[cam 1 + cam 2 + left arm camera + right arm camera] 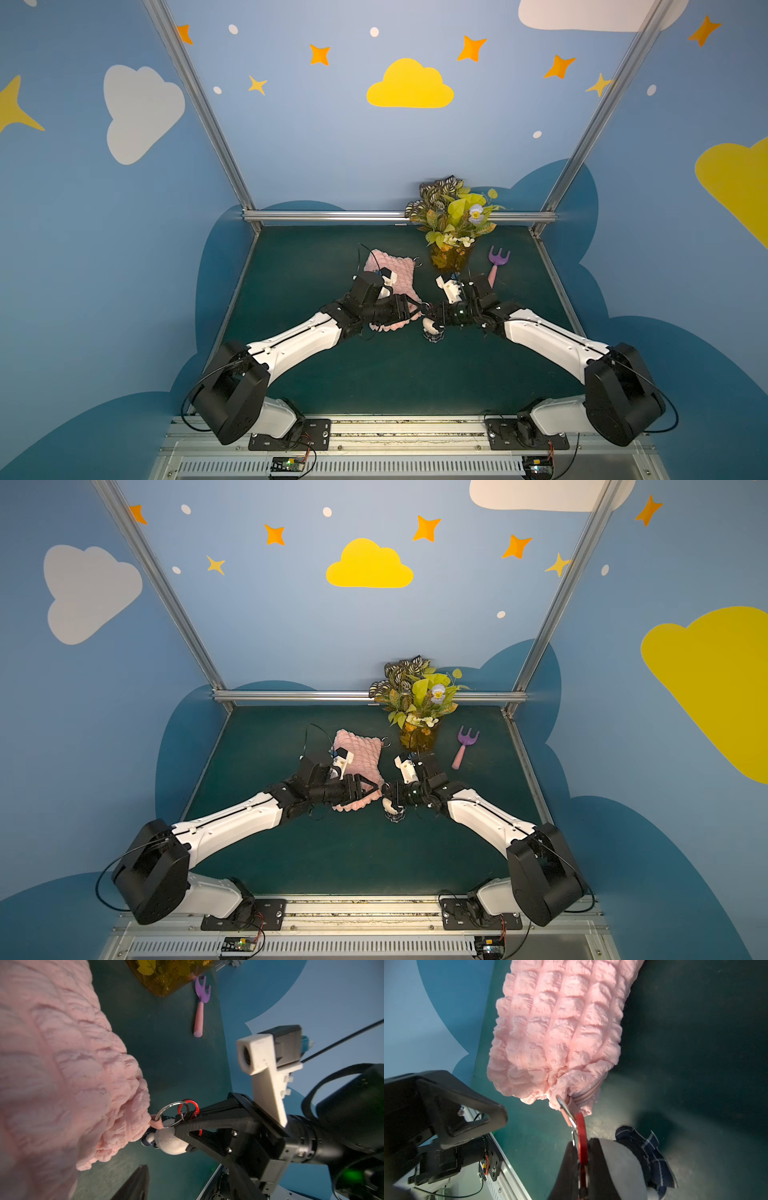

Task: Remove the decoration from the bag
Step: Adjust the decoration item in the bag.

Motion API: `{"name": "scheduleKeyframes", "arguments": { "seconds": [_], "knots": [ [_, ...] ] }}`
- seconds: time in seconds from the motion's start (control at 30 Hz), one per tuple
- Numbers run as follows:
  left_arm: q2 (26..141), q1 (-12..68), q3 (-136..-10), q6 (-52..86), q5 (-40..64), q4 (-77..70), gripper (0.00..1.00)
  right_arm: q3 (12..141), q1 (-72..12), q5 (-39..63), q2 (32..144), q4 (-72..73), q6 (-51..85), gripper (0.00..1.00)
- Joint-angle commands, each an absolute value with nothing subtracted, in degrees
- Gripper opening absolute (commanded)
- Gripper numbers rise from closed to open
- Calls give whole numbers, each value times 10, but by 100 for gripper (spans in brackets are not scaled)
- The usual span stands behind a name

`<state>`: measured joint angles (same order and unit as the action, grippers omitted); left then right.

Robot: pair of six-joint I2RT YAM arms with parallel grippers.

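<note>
Clasp (pixel 580 1126) of decoration (pixel 171 1144) pinched in R gripper (pixel 581 1155), prob. hooked on bag (pixel 556 1028) ring (pixel 563 1105), bag-ward of fingertips; L gripper (pixel 417 311) agape, empty.

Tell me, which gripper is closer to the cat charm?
Right. The right gripper grips the charm by its red clasp; the left gripper stands open at the bag's corner, clear of the charm.

The left arm (pixel 299 340) and the right arm (pixel 552 345) both stretch forward and slant inward, elbows out wide, so their wrists nearly meet low over the middle of the surface (pixel 374 374). The left claw (pixel 414 311) points across with its jaws spread apart. The right claw (pixel 431 312) faces it almost tip to tip, jaws pinched tight on the decoration (pixel 170 1142).
</note>
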<state>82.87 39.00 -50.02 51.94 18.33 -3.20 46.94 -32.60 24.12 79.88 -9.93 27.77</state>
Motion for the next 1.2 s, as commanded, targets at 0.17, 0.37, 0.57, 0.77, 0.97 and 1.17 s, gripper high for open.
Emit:
{"name": "scheduleKeyframes", "arguments": {
  "seconds": [0.17, 0.37, 0.57, 0.77, 0.97, 1.17],
  "knots": [
    [896, 406, -525, 545, 122, -39, 67, 444, -319, 253, 785, -99, 272, 0],
    [918, 408, -528, 550, 123, -74, 68, 432, -316, 261, 780, -75, 272, 0],
    [947, 407, -549, 548, 156, -87, 71, 427, -313, 255, 762, -55, 293, 0],
    [978, 405, -552, 557, 182, -100, 71, 417, -311, 245, 729, -26, 333, 0],
    [990, 406, -555, 555, 179, -105, 56, 416, -310, 244, 705, -39, 340, 0],
    [1013, 398, -572, 556, 185, -107, 9, 416, -309, 253, 706, -54, 330, 0]
  ]
}}
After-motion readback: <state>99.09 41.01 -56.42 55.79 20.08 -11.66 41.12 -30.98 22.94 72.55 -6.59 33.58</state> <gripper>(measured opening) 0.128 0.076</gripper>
